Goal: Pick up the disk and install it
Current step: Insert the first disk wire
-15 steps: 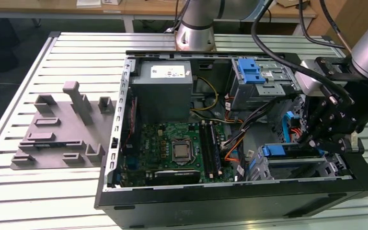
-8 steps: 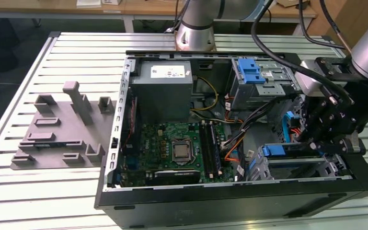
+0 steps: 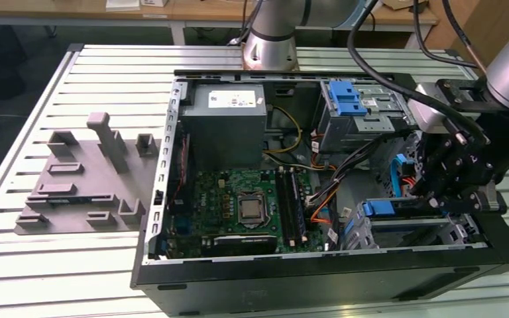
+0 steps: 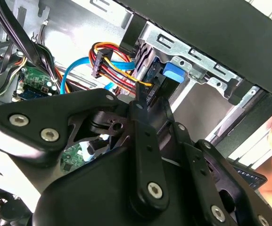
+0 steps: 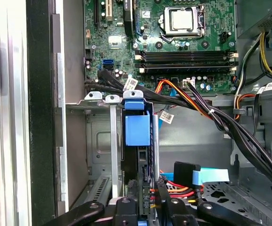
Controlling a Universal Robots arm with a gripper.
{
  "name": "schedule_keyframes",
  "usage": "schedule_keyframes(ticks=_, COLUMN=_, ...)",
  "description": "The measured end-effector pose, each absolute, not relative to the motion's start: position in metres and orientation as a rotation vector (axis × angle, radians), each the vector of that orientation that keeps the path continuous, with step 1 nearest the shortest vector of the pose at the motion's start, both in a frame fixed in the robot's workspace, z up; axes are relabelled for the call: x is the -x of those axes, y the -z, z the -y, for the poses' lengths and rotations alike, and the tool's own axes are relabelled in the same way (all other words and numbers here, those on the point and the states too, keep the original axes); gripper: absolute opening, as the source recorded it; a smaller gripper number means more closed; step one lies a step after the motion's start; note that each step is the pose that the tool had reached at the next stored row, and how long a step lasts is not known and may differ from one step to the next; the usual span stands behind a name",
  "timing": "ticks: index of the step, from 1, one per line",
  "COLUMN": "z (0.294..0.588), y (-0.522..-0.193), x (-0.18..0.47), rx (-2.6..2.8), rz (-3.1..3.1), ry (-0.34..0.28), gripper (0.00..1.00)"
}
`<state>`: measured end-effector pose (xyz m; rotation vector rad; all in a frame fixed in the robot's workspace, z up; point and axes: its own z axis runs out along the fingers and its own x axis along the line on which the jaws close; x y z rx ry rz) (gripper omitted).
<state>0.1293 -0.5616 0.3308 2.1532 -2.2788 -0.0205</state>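
- The hand (image 3: pixel 453 192) sits low inside the open computer case (image 3: pixel 325 278) on the slatted bench (image 3: pixel 60 265), over the drive cage.
- The disk (image 5: pixel 137 141) stands on edge in the cage slot, blue carrier showing.
- Fingers narrow, flanking the disk's edge; grip cannot be told.

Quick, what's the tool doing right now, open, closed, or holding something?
Tool: closed on the disk, which stands on edge in the drive cage of the computer case.

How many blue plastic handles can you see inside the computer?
2: one blue handle on the far drive cage, another on the near cage beside the gripper. More may be hidden.
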Motion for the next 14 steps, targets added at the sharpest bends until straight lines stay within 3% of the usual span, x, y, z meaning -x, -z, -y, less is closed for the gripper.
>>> schedule_keyframes(ticks=14, z=0.562, y=-0.343, x=-0.129, rx=-2.153, rz=2.279, ry=0.021, gripper=0.29)
